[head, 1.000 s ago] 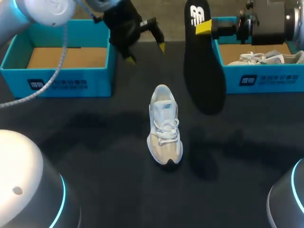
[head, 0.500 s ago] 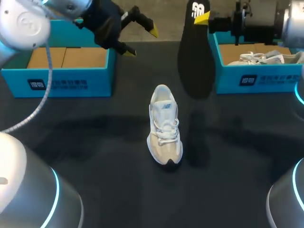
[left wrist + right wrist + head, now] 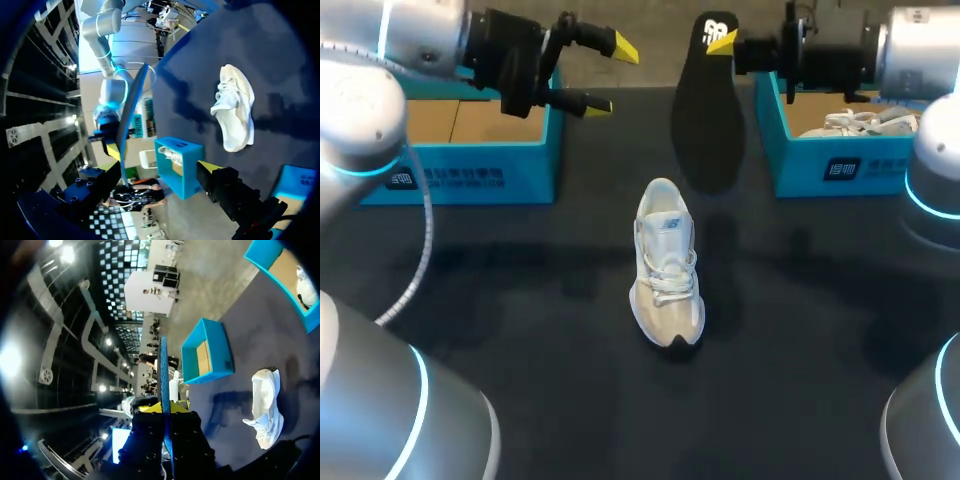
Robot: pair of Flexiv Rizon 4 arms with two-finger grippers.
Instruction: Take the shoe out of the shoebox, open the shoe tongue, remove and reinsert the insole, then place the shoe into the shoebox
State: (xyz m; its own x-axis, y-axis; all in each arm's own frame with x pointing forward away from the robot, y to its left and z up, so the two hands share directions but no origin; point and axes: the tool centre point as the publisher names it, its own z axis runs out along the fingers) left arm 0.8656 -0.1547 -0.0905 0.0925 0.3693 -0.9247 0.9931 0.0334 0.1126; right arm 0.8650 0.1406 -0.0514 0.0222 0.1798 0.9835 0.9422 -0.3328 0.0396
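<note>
Clamped in the right hand (image 3: 722,42), by its heel end, the black insole (image 3: 706,120); edge-on between the two yellow tips in the right wrist view, pinched from both sides. Hangs in the air over the far part of the dark tabletop (image 3: 520,300), between the two blue boxes, well clear of the shoe (image 3: 666,265). Against a second ago, sits farther left and farther back: then beside the right box (image 3: 840,170) and off to the shoe's right, now nearer the middle, lower end just behind the heel in the head view. Spread wide and holding nothing, the left hand (image 3: 611,76), just beside the left box (image 3: 470,178), on the side facing the insole. Pointed down at the tabletop a second ago; now points sideways toward the insole, pulled back leftward, farther from the shoe. As for the white shoe: stands upright on its sole mid-tabletop, toe toward the near edge, heel toward the boxes, laced, touched by neither hand. Same spot and same heading as in both earlier frames. In the left box, brown cardboard floor in view; in the right box, a second shoe (image 3: 865,122), where it lay before.
</note>
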